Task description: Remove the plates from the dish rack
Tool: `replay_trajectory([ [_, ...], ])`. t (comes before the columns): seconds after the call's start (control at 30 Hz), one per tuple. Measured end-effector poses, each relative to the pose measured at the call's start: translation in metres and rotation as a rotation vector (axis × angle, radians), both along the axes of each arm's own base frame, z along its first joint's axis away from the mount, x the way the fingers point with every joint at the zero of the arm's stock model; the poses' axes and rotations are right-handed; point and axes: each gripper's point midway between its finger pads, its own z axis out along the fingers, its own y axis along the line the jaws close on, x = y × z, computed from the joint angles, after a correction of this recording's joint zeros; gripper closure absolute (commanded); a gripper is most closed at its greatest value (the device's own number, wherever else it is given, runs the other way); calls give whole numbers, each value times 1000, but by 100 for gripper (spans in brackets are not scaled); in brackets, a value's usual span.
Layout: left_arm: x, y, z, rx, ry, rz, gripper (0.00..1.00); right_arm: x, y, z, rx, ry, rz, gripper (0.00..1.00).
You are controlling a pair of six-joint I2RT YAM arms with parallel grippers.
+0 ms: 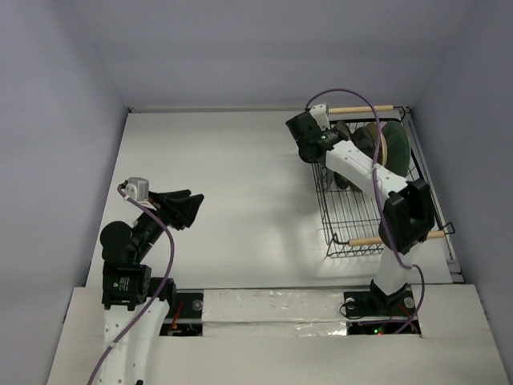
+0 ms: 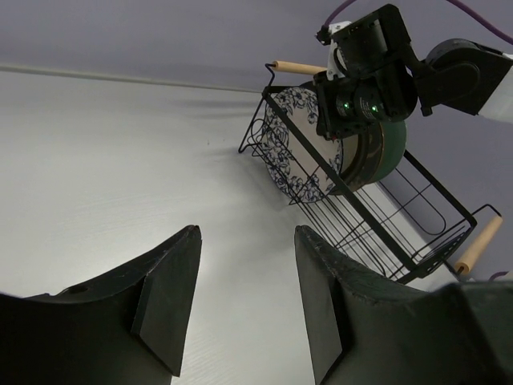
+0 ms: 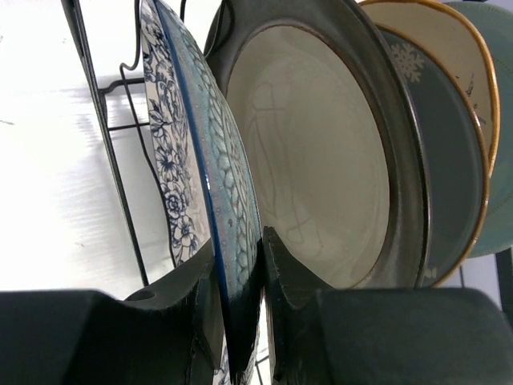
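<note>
Right arm is reaching into the dish rack (image 1: 345, 216), which is sitting on the right side of the table (image 1: 240, 176) with a wooden handle (image 1: 361, 109) at its far end. All five plates are standing on edge up at that far end, packed side by side. From the wrist cam the white and blue floral plate (image 3: 172, 160) is sitting on the outside of the row. Next to it comes the dark brown plate (image 3: 321, 160) with a pale inside, then two tan-rimmed plates (image 3: 453, 160), then the teal plate (image 3: 503, 120) at the back.

The right gripper (image 3: 239, 257) is straddling the floral plate's rim, jaws narrowed right down with one finger on each face. It looks like both are touching, though I can't swear how tight the pinch is from this angle.

The left gripper (image 2: 247, 241) is hovering over bare table on the left, well apart from the rack, jaws standing wide with nothing between them.
</note>
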Motion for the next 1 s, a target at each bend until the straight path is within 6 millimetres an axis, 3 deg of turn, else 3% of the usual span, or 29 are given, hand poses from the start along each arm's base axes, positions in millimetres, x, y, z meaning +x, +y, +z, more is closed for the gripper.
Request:
replay_trajectory([
  [0.17,-1,0,1,0,-3,0,53,1,5,11,-26,-11,-4,100],
  [0.33,-1,0,1,0,-8,0,50,1,8,44,-32,-63,-1,100],
  [0.5,-1,0,1,0,-8,1,50,-4,0,101,2,-173,-16,100],
  [0.77,-2,0,2,-1,-12,2,50,-47,-14,196,175,-375,17,100],
  [0.9,-2,0,2,-1,-12,3,50,-63,14,215,391,-426,144,100],
  [1.0,-2,1,2,-1,-12,5,50,-65,58,206,564,-414,269,100],
])
